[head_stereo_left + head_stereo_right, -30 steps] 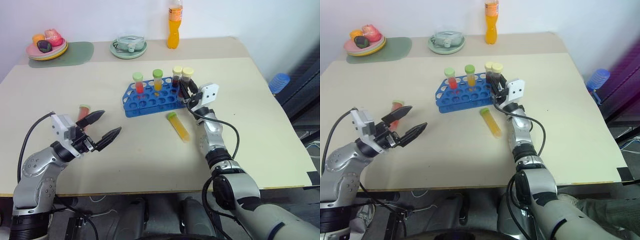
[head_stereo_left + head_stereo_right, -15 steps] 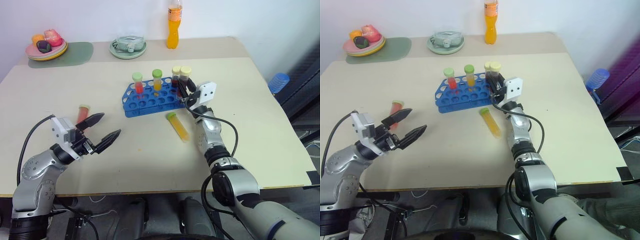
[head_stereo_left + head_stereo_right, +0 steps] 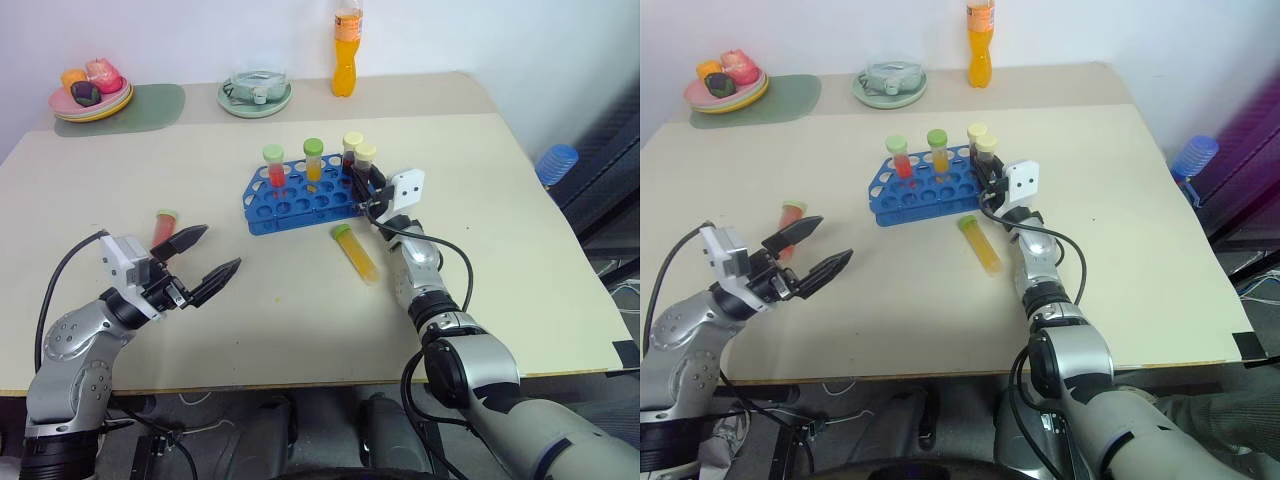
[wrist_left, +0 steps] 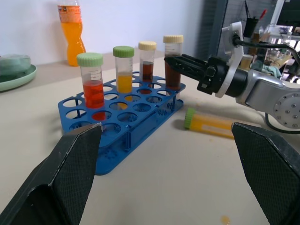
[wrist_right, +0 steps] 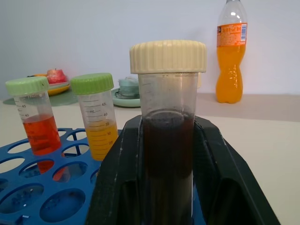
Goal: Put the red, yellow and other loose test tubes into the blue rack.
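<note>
- When held against a second ago, little different at lower left: left gripper parked above the table, fingers spread wide, nothing between them.
- Just behind its upper finger, loose red tube lying flat on the table, pale green cap pointing up-frame; not yet picked up.
- At centre, blue rack with upright tubes in its back row: racked red tube, racked yellow tube, racked brown tube.
- At the rack's right end, the real change: held brown tube sitting lower than a second ago and shifted slightly left, cream cap now down near the level of its neighbours; judged seated, or nearly so, in a hole beside the racked brown one.
- Right gripper clamped on that tube, a black finger pressed to each side in the right wrist view; release judged next.
- Just below the rack, right of centre: loose yellow tube on its side, green cap towards the rack.
- Meaning for the task: brown one about done, two loose tubes left (red at left, yellow at centre).
- Writing: graduations on the racked yellow tube, "45" and "mL" readable in the right wrist view, lower marks too faint.
- At top centre-right, orange bottle with an orange-and-blue label; brand not readable.
</note>
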Available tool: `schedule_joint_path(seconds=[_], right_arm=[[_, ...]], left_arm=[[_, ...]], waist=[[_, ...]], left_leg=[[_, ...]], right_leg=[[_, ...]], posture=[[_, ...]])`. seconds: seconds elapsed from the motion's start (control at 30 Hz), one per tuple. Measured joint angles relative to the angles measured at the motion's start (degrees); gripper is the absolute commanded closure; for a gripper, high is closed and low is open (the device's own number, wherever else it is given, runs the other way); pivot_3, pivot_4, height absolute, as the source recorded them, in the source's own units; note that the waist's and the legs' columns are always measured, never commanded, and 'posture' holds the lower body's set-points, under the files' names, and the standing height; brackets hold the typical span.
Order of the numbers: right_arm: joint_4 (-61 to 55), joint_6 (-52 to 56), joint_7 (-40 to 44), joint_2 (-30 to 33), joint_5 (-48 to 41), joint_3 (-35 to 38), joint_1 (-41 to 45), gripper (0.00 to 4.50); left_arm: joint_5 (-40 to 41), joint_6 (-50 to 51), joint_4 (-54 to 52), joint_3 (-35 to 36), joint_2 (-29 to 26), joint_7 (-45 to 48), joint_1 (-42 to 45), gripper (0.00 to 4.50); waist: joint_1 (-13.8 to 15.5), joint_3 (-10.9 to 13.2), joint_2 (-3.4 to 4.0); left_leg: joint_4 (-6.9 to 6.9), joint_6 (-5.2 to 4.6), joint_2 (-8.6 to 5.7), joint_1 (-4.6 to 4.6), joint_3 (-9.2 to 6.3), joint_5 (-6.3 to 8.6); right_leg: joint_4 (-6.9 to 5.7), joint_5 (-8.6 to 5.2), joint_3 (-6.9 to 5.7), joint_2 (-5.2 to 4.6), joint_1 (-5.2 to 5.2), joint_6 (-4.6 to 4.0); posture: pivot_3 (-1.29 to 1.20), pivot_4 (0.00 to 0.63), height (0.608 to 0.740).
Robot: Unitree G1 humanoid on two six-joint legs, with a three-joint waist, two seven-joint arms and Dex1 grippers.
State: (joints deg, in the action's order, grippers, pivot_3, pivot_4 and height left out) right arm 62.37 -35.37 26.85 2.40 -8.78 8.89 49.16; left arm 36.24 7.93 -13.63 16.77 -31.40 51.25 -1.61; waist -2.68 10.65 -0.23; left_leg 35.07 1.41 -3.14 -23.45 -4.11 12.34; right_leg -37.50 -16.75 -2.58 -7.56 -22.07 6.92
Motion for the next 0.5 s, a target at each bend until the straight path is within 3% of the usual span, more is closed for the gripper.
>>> schedule_joint_path(seconds=[0.13,0.37,0.5], right_arm=[[-0.03,-0.92,0.22,-0.18,0.53,-0.49,-0.19,0.39],[-7.95,1.19,0.7,1.8,1.56,-2.34,-2.74,0.39],[-24.34,11.33,-0.05,6.83,3.57,-4.56,-9.32,0.39]], left_arm=[[0.0,0.0,0.0,-0.02,0.14,0.06,0.01,0.0],[0.0,0.02,0.09,-0.24,0.17,0.69,0.24,0.0],[-0.03,0.06,0.45,-0.69,0.29,1.18,1.04,0.0]], waist=[[0.1,0.0,0.0],[0.2,0.0,0.0],[0.54,0.0,0.0]], left_leg=[[0.0,0.0,0.01,0.0,0.09,0.0],[0.0,-0.02,0.0,-0.01,0.2,0.01],[0.02,-0.06,-0.01,-0.03,0.22,0.03]], right_leg=[[-0.04,0.0,0.09,0.01,-0.07,0.0],[-0.05,0.0,0.21,-0.01,-0.12,0.01],[-0.05,0.0,0.23,-0.02,-0.15,0.01]], posture=[[0.0,0.15,0.74],[0.0,0.15,0.74],[0.0,0.15,0.74]])
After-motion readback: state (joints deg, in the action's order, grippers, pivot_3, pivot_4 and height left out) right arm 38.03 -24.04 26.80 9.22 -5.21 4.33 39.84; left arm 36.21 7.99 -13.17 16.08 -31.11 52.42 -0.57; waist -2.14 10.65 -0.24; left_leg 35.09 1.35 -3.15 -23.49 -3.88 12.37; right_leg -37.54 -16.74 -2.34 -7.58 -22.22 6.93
